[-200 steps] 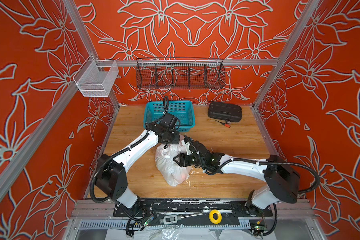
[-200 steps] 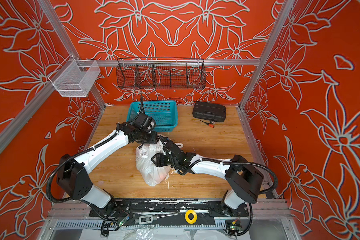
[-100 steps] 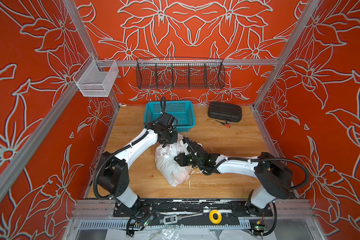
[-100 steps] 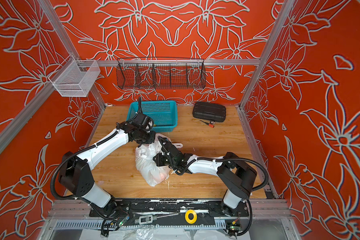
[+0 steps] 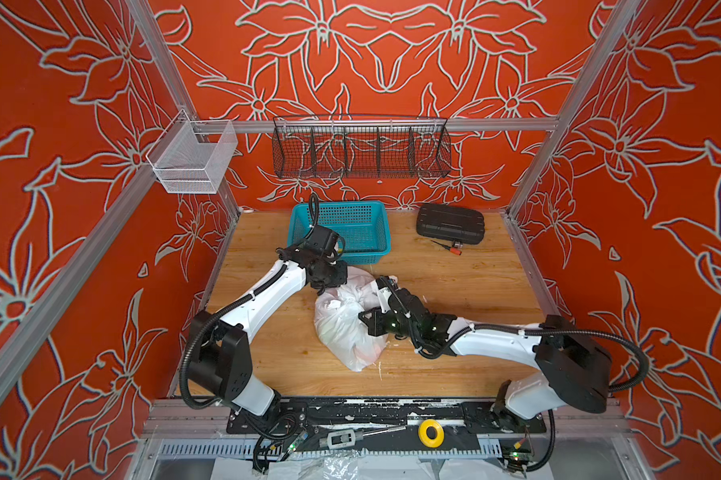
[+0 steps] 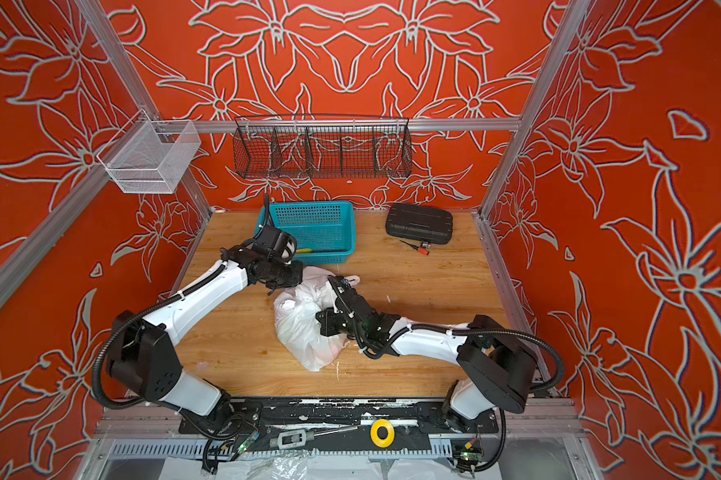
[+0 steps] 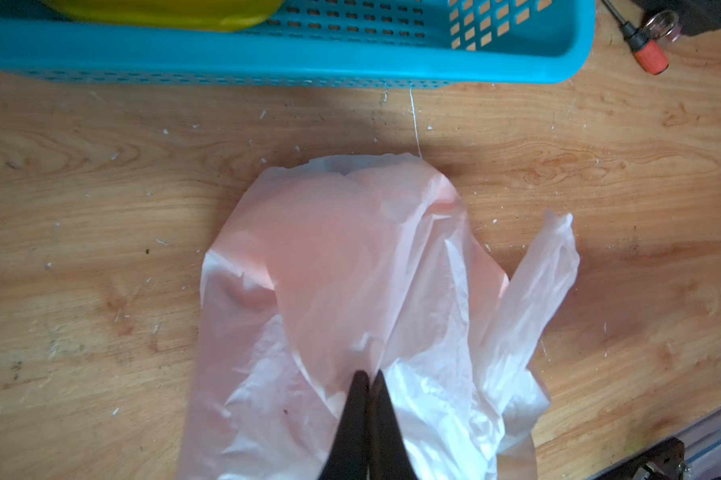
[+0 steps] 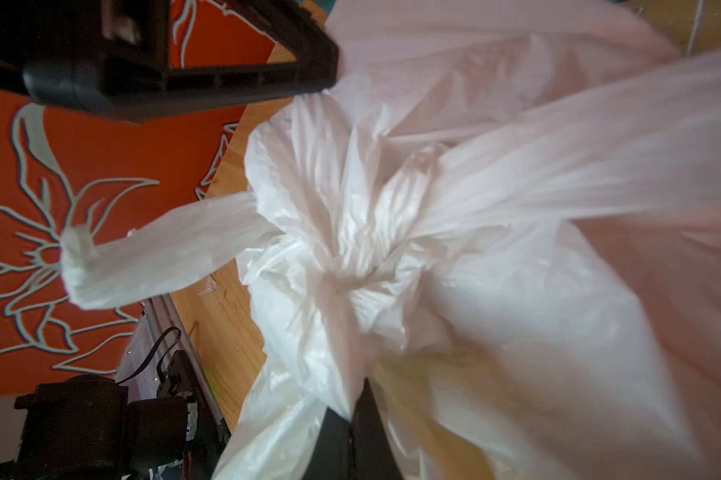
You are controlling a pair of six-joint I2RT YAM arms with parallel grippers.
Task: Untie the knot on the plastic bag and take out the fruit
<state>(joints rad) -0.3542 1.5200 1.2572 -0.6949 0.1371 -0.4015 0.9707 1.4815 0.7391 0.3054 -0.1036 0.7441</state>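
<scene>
Lying mid-table near the teal basket (image 5: 367, 252), the plastic bag (image 5: 342, 332) is pinched twice: left gripper (image 7: 367, 378) clamps its far end, right gripper (image 8: 356, 401) clamps film beside the knot (image 8: 350, 266).

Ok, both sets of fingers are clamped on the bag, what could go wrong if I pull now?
1. The left fingers and right fingers pinch thin film of the plastic bag, not the knot; pulling apart could tear it.
2. The knot is bunched tight and its loose strap is ungripped, so tension may only cinch it tighter.
</scene>
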